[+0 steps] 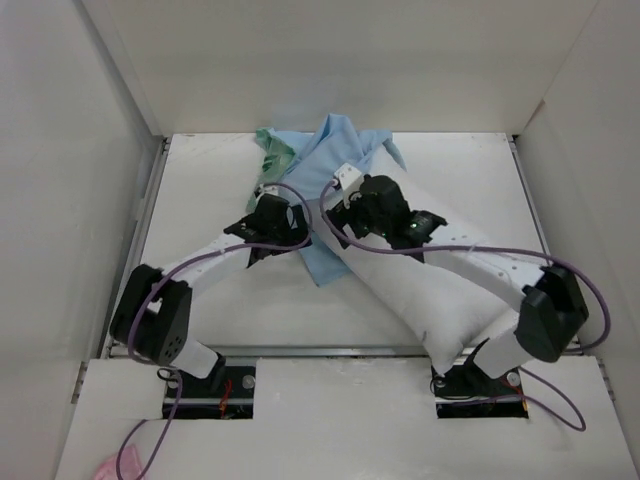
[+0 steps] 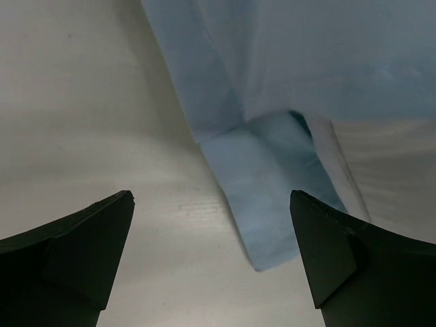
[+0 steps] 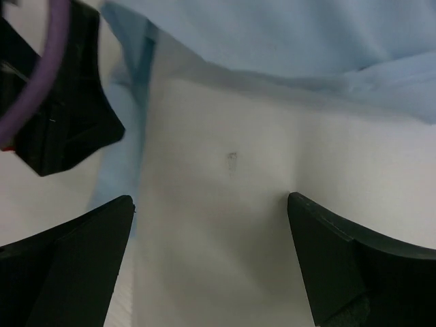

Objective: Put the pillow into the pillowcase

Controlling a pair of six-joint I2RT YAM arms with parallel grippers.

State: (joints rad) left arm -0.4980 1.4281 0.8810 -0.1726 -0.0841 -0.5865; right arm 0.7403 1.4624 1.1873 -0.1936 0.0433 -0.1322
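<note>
White bench (image 1: 230, 310) carries the pillow (image 1: 420, 290) from centre to lower right, its upper end meeting the pillowcase (image 1: 335, 150). Left end effector (image 2: 211, 195) is released over the pillowcase, right end effector (image 3: 210, 197) released over the pillow.

pillow (image 1: 430, 290) on surface (image 1: 250, 310), slanting from near right to centre | pillowcase (image 1: 335, 150) behind pillow, overlapping its far end | left pincer (image 2: 211, 201) just left of pillow | right pincer (image 3: 211, 201) above pillow's far end
</note>
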